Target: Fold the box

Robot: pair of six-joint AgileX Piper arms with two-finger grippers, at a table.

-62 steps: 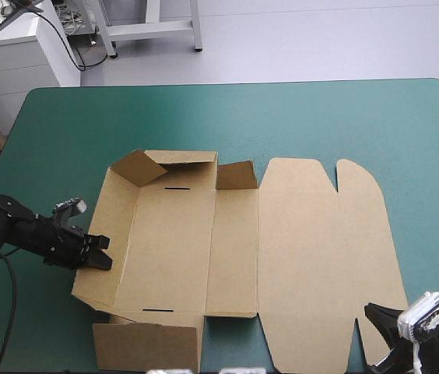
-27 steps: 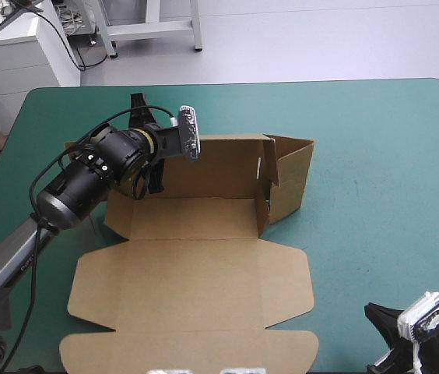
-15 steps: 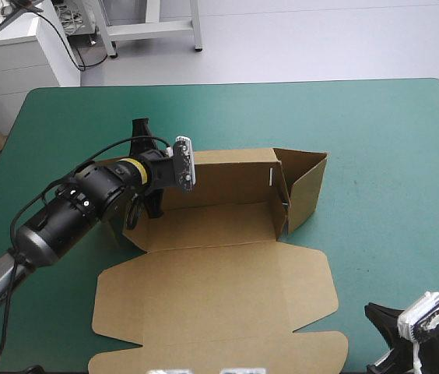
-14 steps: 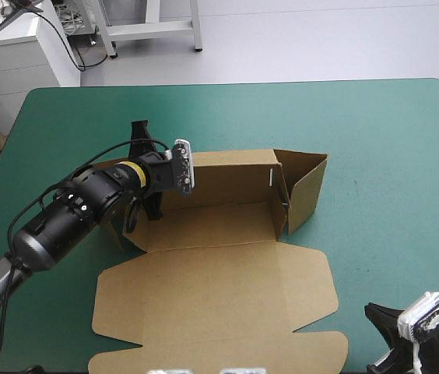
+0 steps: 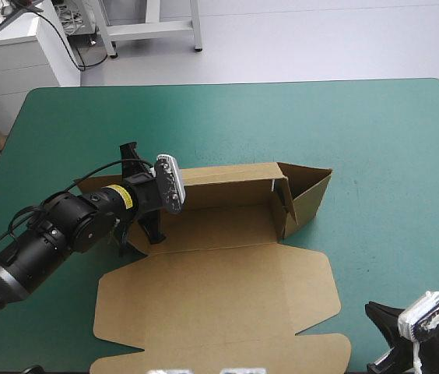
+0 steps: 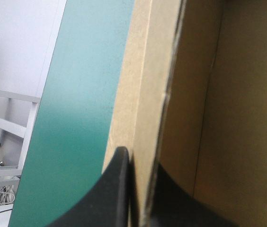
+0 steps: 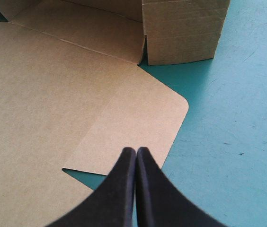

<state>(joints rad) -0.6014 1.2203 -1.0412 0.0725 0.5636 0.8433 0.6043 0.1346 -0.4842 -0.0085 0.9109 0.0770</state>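
Left claw (image 6: 139, 161) grips the rear wall (image 6: 147, 71) of the box (image 5: 219, 288) and has drawn it slightly nearer across the surface (image 5: 359, 125): repositioning, likely, end flap (image 5: 309, 195) still untucked. Right claw (image 7: 136, 151), fingers together, hangs over the lid (image 7: 53, 94).

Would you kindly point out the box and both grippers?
box (image 5: 219, 288), high view, on its flat lid panel.
left gripper (image 6: 139, 160), left wrist view, between fingertips clamping the box wall.
right gripper (image 7: 136, 150), right wrist view, where shut fingertips meet.

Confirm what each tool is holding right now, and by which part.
Left tool: shut on the box, pinching a raised wall near its left end. Right tool: shut, holding nothing.
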